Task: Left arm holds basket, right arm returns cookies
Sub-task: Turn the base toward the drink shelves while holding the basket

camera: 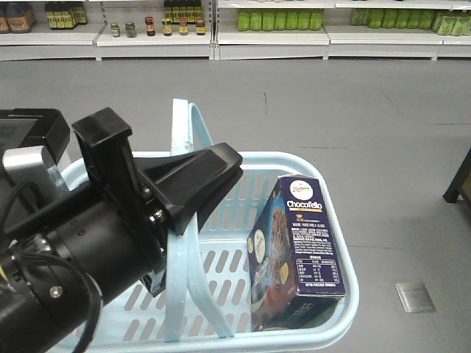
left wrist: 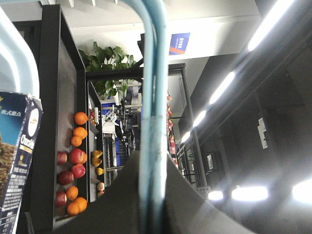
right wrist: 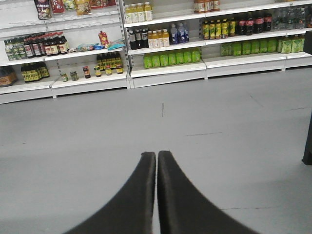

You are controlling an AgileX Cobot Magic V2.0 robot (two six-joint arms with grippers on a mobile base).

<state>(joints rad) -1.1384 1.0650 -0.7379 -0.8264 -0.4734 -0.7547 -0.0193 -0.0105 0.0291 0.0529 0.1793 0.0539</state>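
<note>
Front view: left arm (camera: 81, 250) fills the lower left of the frame. Left gripper (camera: 221, 173) has its wedge fingers pinching the two raised handles (camera: 179, 132) of the basket (camera: 265, 158). Cookies (camera: 298, 246) stand inside the basket at its right end, tilted, nutrition table facing the camera, top above the rim. Right arm not seen in this view.

Left wrist view: both handles run up the centre of the frame side by side and are clamped between the two dark fingers (left wrist: 195, 209) at the bottom edge. Corner of the cookies (left wrist: 17, 161) shows at the left edge. Only this view shows a fruit rack (left wrist: 73, 161) with oranges and apples, and ceiling lights (left wrist: 224, 87).

Right wrist view: right gripper (right wrist: 156, 156) at bottom centre, fingers pressed together, nothing between them, over grey floor (right wrist: 219, 126). Drink shelves (right wrist: 165, 70) across the top. Basket and cookies are out of this frame.
</note>
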